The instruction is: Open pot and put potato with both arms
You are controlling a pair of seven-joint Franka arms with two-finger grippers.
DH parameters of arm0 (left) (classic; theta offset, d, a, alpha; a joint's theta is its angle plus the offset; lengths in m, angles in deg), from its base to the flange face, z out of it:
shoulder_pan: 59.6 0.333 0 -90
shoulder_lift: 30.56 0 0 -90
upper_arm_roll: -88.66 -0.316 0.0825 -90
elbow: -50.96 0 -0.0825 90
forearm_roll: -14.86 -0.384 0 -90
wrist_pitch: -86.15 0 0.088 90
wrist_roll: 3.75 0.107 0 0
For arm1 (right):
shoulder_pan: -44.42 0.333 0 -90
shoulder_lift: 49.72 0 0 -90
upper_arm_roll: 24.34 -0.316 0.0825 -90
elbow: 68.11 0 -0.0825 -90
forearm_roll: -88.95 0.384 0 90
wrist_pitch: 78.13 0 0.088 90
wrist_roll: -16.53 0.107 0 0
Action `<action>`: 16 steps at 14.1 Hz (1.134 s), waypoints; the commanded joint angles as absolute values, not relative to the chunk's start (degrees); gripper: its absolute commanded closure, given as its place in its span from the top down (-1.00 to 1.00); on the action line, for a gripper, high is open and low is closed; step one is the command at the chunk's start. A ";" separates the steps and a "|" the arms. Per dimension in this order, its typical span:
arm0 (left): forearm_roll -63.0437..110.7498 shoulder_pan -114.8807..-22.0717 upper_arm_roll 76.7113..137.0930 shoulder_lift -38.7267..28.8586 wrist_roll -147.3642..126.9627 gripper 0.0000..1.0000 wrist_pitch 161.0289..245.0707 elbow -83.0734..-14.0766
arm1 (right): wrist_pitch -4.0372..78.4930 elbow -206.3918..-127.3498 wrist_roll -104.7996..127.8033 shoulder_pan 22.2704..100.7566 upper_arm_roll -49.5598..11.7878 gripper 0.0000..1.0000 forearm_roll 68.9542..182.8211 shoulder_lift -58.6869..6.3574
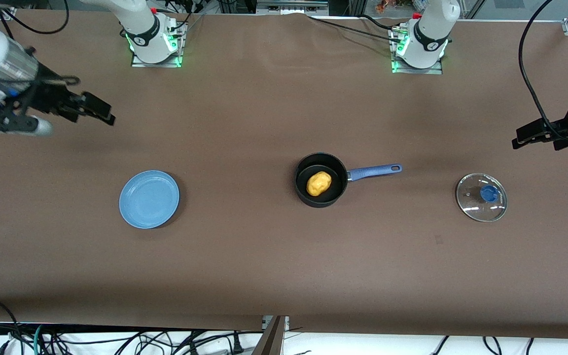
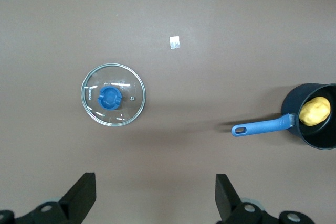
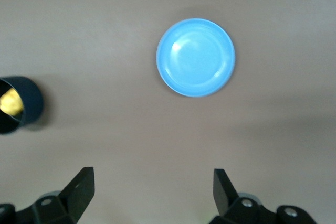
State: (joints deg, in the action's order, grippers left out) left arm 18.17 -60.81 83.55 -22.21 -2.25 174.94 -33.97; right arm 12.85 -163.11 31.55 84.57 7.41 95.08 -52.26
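Observation:
The black pot (image 1: 321, 180) stands open at the table's middle, its blue handle (image 1: 375, 171) pointing toward the left arm's end. The yellow-orange potato (image 1: 319, 183) lies inside it. The glass lid (image 1: 481, 197) with its blue knob lies flat on the table toward the left arm's end. My left gripper (image 1: 528, 136) is open and empty, raised at that end, with the lid (image 2: 113, 101), pot (image 2: 314, 116) and potato (image 2: 315, 112) in its wrist view. My right gripper (image 1: 97, 109) is open and empty, raised at the right arm's end; the pot (image 3: 18, 106) shows at its view's edge.
A flat light-blue plate (image 1: 149, 198) lies on the table toward the right arm's end, also in the right wrist view (image 3: 196, 57). A small pale mark (image 2: 175, 42) sits on the brown cloth near the lid. Cables hang along the table's front edge.

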 commanded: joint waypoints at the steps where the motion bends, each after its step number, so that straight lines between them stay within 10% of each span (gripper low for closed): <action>1: 16.97 -61.18 83.74 -22.12 -3.66 1.00 173.95 -33.76 | 11.00 -165.32 29.38 78.13 0.14 1.00 92.12 -55.25; 7: 16.71 -61.44 84.80 -19.66 -3.84 1.00 172.20 -29.46 | 10.47 -163.66 20.40 49.29 -23.77 1.00 92.21 -53.85; 16: 16.71 -61.27 84.62 -19.57 -3.75 1.00 172.02 -29.19 | 10.38 -159.00 20.40 48.37 -25.65 1.00 90.62 -51.21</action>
State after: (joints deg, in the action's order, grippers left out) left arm 18.17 -61.22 84.44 -20.37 -3.24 173.56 -31.25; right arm 11.28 -162.49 20.98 48.79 -25.03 91.75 -53.22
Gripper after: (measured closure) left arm 0.000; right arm 0.000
